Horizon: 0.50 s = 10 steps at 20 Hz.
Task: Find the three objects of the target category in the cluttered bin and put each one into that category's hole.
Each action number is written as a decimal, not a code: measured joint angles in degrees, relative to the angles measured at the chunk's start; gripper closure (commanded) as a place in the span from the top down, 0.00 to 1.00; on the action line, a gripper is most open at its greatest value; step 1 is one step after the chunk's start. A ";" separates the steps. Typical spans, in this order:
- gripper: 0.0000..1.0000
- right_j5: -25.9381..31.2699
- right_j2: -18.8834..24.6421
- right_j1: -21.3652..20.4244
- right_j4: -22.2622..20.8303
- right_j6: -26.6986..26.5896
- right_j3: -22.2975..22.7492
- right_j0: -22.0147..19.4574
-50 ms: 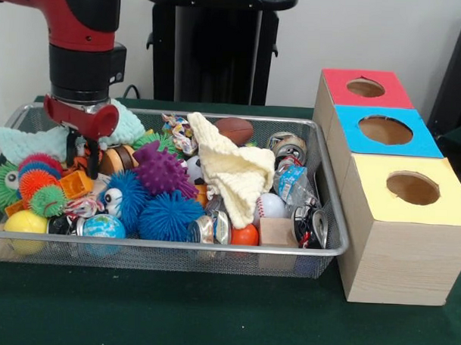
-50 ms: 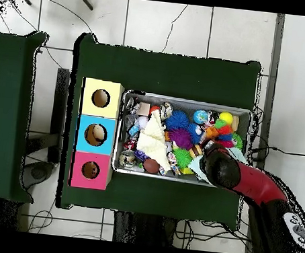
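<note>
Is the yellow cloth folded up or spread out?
Spread out. The yellow cloth drapes loosely over the toys in the bin, one corner sticking up.

Red arm (image 1: 73, 15) with black wrist collar, red tool (image 1: 83, 154) mount.

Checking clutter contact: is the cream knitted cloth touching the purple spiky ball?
Cannot tell. In the front view the cream knitted cloth drapes just beside the purple spiky ball, edges overlapping in line of sight; the overhead view shows them adjacent but not clearly.

My table (image 1: 172, 314) has a dark green top. On it sits a wire bin (image 1: 212, 255) full of toys, and just beside that a row of three wooden boxes (image 1: 398, 262) with holes.
</note>
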 measured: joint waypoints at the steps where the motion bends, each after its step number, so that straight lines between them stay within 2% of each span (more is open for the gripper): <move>1: 0.00 0.00 0.00 -0.04 -0.11 0.00 -0.05 -0.04; 6: 0.00 0.00 0.02 -1.10 -0.51 0.00 0.22 0.25; 10: 0.00 0.17 0.03 -3.68 -0.46 0.00 1.28 1.11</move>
